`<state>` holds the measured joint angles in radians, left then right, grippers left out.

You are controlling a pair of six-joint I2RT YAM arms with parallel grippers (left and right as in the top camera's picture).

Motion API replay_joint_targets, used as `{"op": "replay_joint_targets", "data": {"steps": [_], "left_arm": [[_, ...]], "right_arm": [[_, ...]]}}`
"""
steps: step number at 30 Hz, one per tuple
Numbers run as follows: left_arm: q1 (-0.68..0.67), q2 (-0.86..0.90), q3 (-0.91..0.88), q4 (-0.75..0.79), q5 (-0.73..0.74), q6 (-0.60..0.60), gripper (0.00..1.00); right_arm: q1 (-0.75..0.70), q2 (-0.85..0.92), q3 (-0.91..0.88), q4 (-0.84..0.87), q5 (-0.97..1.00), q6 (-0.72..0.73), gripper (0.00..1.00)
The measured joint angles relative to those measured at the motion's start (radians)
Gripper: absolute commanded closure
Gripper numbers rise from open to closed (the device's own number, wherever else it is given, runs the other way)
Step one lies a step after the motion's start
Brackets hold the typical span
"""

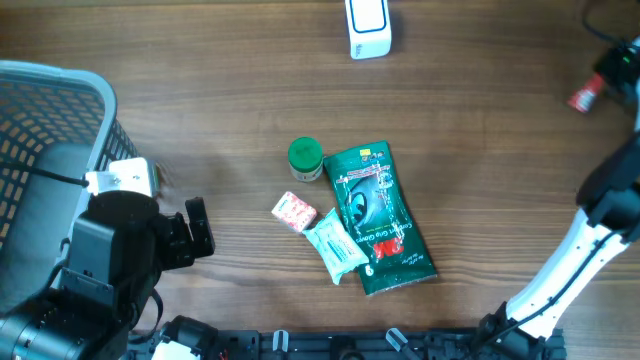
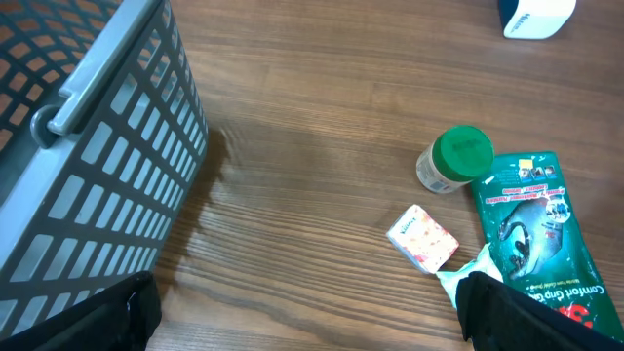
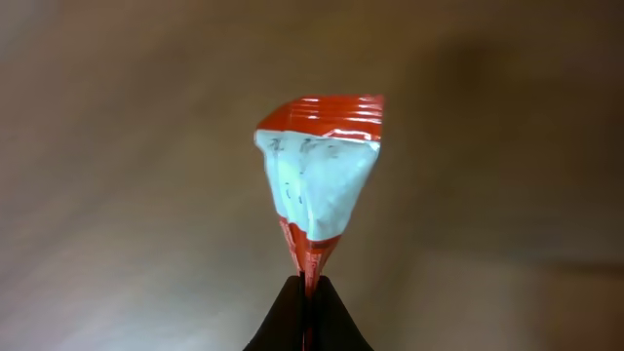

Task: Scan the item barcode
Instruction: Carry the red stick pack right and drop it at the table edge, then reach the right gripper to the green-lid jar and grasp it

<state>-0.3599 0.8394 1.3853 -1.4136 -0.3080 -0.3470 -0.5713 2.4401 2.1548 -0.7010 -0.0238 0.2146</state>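
At the table's far right edge my right gripper point(image 1: 603, 84) is shut on a small red and white packet point(image 1: 583, 97). In the right wrist view the fingertips pinch the packet point(image 3: 317, 185) by its red bottom seam, and it stands above the gripper point(image 3: 308, 291); no barcode shows on the white face. The white scanner point(image 1: 368, 28) stands at the back centre, well left of the packet. My left gripper point(image 1: 196, 232) hovers open at the front left with nothing between its fingers point(image 2: 492, 312), beside the basket point(image 2: 107, 146).
In the middle lie a green pouch point(image 1: 380, 215), a pale teal sachet point(image 1: 335, 248), a small pink box point(image 1: 294, 211) and a green-lidded jar point(image 1: 305, 158). A grey mesh basket point(image 1: 50, 120) fills the left edge.
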Motion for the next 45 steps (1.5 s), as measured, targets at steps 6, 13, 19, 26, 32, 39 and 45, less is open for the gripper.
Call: {"op": "replay_joint_targets", "data": {"steps": [6, 13, 19, 26, 32, 39, 45], "left_arm": [[0.000, 0.000, 0.000, 0.000, 0.000, 0.000, 0.00], [0.000, 0.000, 0.000, 0.000, 0.000, 0.000, 0.00], [0.000, 0.000, 0.000, 0.000, 0.000, 0.000, 0.00], [0.000, 0.000, 0.000, 0.000, 0.000, 0.000, 0.00], [0.000, 0.000, 0.000, 0.000, 0.000, 0.000, 0.00], [0.000, 0.000, 0.000, 0.000, 0.000, 0.000, 0.00], [0.000, 0.000, 0.000, 0.000, 0.000, 0.000, 0.00]], "right_arm": [[-0.118, -0.003, 0.000, -0.106, 0.126, -0.021, 0.00], [-0.043, -0.255, -0.008, -0.225, 0.046, -0.022, 0.00], [0.173, -0.551, 0.006, -0.440, -0.074, 0.187, 0.00], [0.562, -0.534, -0.003, -0.729, -0.179, 0.438, 0.00], [0.932, -0.452, -0.005, -0.707, -0.169, 0.427, 0.01], [1.181, -0.232, -0.006, -0.651, -0.151, 0.383, 0.00], [1.241, -0.116, -0.007, -0.598, -0.147, 0.388, 0.00]]}}
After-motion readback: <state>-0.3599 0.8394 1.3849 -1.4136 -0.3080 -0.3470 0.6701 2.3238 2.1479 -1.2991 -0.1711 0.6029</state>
